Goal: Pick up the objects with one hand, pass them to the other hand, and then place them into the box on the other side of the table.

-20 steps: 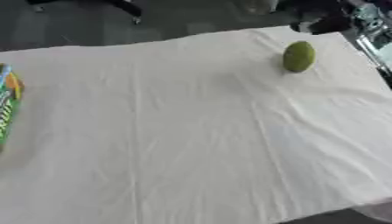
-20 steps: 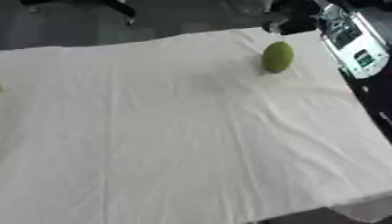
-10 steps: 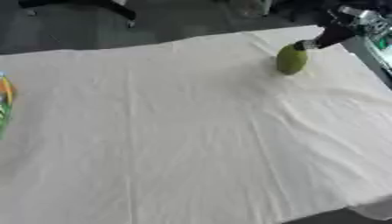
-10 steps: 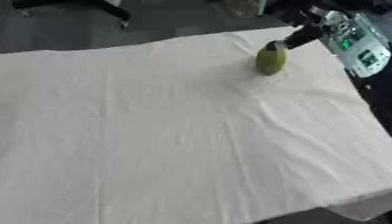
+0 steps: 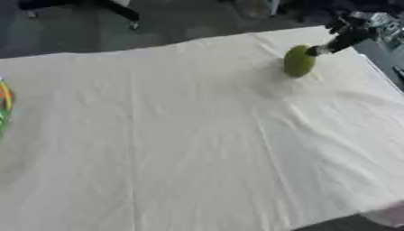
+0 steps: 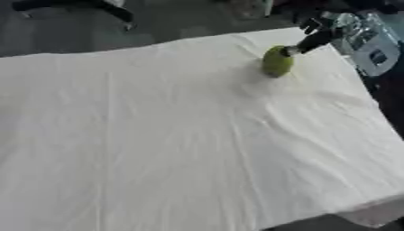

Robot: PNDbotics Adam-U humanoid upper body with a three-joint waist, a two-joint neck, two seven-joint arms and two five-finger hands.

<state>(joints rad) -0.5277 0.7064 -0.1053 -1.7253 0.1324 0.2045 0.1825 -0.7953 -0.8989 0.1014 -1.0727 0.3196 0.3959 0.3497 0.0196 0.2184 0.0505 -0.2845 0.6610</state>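
Fruit on white cloth: we are seeing one green, oval fruit (image 5: 298, 61) standing in the upper right of the frame on the table's wrinkled white cloth (image 5: 197, 135). Our right hand (image 5: 345, 37) is reaching in from the upper right corner, one dark finger (image 6: 312, 41) stretched out straight and touching the fruit's upper right side; nothing is curling round it. We are counting a single fruit and a single hand in view; the left hand is not showing in either eye's picture.

At the far left edge of the left eye view we are catching only a sliver of a box (image 5: 4, 106), coloured orange and green; what lies inside it we cannot tell.

Half a second ago the fingertip was already meeting the fruit at the same spot, and a full second ago the hand was hovering apart from it, above and to its right. The fruit is sitting where it sat on the cloth then, though the whole picture is shifting a little with the head. Dark floor (image 5: 181, 20) is filling the top of the frame behind the table.
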